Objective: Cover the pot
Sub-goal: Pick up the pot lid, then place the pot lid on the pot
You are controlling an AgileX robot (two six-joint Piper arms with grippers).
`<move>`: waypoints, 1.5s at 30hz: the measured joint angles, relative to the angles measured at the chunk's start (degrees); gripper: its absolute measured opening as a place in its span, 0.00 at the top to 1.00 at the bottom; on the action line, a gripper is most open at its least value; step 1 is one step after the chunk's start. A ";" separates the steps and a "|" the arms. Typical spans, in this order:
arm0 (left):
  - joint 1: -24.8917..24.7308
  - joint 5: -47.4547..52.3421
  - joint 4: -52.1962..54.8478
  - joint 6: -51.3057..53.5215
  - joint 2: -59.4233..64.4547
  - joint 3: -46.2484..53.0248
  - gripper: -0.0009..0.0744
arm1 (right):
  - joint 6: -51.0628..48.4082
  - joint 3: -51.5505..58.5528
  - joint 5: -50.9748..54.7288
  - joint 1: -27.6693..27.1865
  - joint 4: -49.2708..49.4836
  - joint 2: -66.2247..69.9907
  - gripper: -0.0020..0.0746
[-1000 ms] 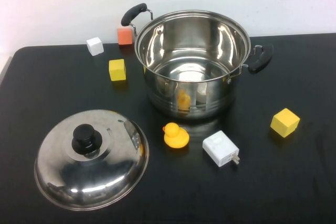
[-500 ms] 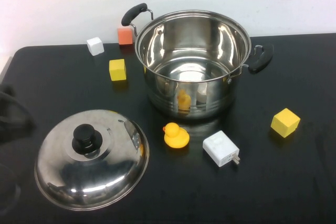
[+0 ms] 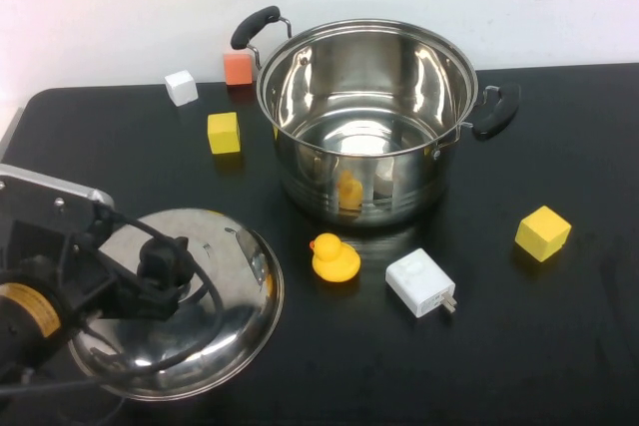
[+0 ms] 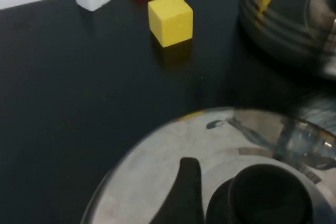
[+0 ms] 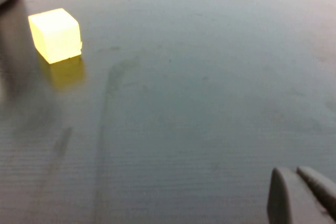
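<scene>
The large steel pot [image 3: 359, 197] with two black side handles stands open at the back middle of the black table; its wall also shows in the left wrist view [image 4: 283, 19]. The domed steel lid [image 3: 225, 331] lies at the front left, knob up. My left gripper [image 3: 165, 268] is over the lid, open, its fingers either side of the black knob [image 4: 270, 195]; one finger [image 4: 188, 192] shows beside the knob, not touching it. My right gripper [image 5: 302, 192] is shut and empty, well above bare table, out of the high view.
A yellow duck [image 3: 332, 257] and a white charger [image 3: 419, 282] lie in front of the pot. A yellow cube [image 3: 542, 232] sits at the right. A yellow cube [image 3: 224, 133], a white cube [image 3: 181, 87] and an orange cube [image 3: 238, 68] sit at the back left.
My left arm has come in from the left edge and now reaches over the lid, with its gripper at the knob. The pot and lid have not moved.
</scene>
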 joint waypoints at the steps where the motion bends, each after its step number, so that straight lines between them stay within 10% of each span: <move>1: 0.00 -1.01 0.00 0.00 0.89 0.00 0.15 | 0.00 0.00 0.00 0.00 0.00 0.00 0.98; 14: 0.00 -6.70 -1.39 0.00 10.06 -0.47 0.16 | 0.00 0.00 0.00 0.00 0.00 0.00 0.98; 21: 0.00 -7.93 -2.02 -0.10 10.06 -0.47 0.54 | 0.00 0.00 0.00 0.00 0.00 0.00 0.98; 45: -1.13 15.67 -1.96 -3.25 -7.21 -19.21 0.54 | 0.00 0.00 0.00 0.00 0.00 0.00 0.98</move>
